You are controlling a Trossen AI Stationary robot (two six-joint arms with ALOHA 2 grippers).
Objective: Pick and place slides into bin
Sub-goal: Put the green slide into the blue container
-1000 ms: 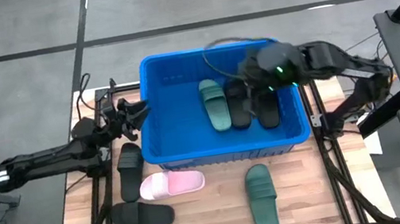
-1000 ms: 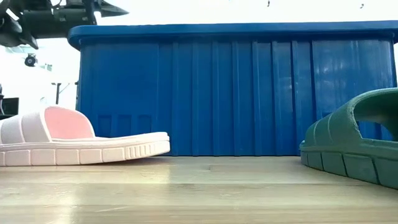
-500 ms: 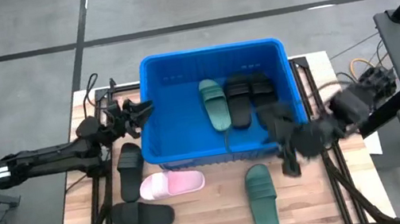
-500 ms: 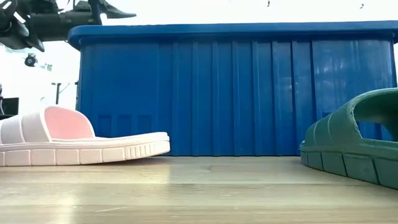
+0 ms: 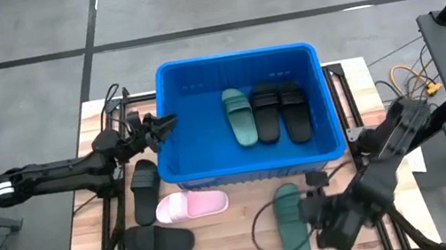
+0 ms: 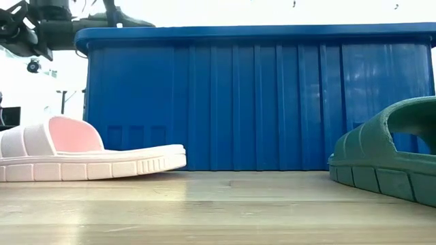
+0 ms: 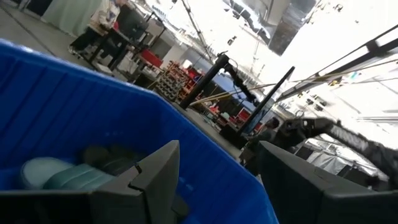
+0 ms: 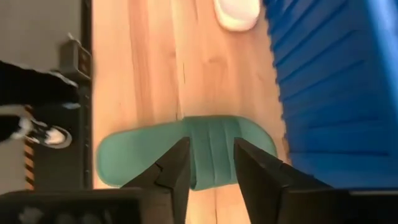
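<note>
Three slides lying in the bin; five left on the table, at 6 to 8 o'clock of it. Right gripper parted, empty, above green slide. Left gripper half open, empty, at bin's 9 o'clock rim.

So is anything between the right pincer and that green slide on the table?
Nothing visible. The right pincer hangs open right above the green slide, which lies alone on bare wood in front of the bin.
</note>
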